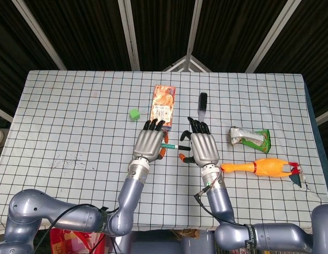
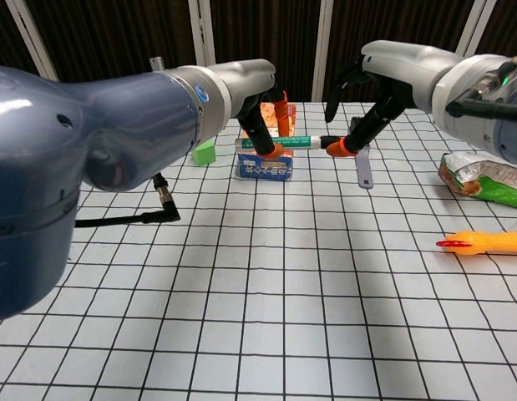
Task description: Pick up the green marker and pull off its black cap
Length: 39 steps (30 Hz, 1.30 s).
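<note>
Green marker (image 2: 285, 142) held level above table, left hand (image 2: 262, 125) gripping barrel, right hand (image 2: 358, 117) open beside black cap (image 2: 329, 141)

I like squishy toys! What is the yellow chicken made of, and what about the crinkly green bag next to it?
The chicken looks like soft rubber or vinyl: smooth, slightly shiny orange-yellow skin, moulded in one piece, with a red end. Whether it squishes cannot be told by looking. The green bag seems to be thin plastic foil: it lies creased and crumpled, and its silvery end catches the light.
</note>
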Tool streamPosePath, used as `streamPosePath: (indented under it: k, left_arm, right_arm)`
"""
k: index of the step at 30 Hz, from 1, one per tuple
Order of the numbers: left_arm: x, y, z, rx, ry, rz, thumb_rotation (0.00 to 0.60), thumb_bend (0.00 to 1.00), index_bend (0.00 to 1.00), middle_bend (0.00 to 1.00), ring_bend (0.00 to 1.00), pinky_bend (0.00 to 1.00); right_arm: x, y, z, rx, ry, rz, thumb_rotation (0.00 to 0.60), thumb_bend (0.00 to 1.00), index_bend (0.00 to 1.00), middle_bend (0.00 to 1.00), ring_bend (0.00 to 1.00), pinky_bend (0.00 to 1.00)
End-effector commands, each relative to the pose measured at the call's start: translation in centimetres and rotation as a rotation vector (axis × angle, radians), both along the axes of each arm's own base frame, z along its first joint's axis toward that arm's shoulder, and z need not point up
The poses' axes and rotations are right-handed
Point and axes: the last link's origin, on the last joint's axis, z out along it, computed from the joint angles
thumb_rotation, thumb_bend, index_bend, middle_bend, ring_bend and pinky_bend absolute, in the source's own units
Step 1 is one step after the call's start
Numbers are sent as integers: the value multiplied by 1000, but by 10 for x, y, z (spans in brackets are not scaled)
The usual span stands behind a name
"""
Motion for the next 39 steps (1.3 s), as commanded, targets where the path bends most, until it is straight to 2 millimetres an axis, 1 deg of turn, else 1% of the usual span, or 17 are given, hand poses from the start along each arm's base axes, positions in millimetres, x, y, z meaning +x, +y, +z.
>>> streamPosePath:
  k: [1,5,18,28,39]
  left_arm:
    - [0,0,1,0,-3,3,600,536,589,88,0,0]
    - [-1,0,1,-1,-7,4,600,535,589,88,0,0]
    - [-1,0,0,-8,-14,1,600,536,590,88,0,0]
    - [-3,0,3,-5,-27,5,600,536,591,91,0,0]
    - [-8,2,4,-4,-20,13,600,536,591,91,0,0]
  right_arm:
    - [-3,-1,-2,2,0,-5,600,240,490,20,30,36]
    - [-5,-2,-3,0,0,-6,600,240,512,27,35,36]
    - [-9,-5,-4,-10,-6,-18,600,242,544,34,48,36]
    - [-13,-8,-7,-6,-10,-35,600,241,564,42,56,36]
    - [-13,-9,-6,-15,-11,-34,600,268,619,58,67,36]
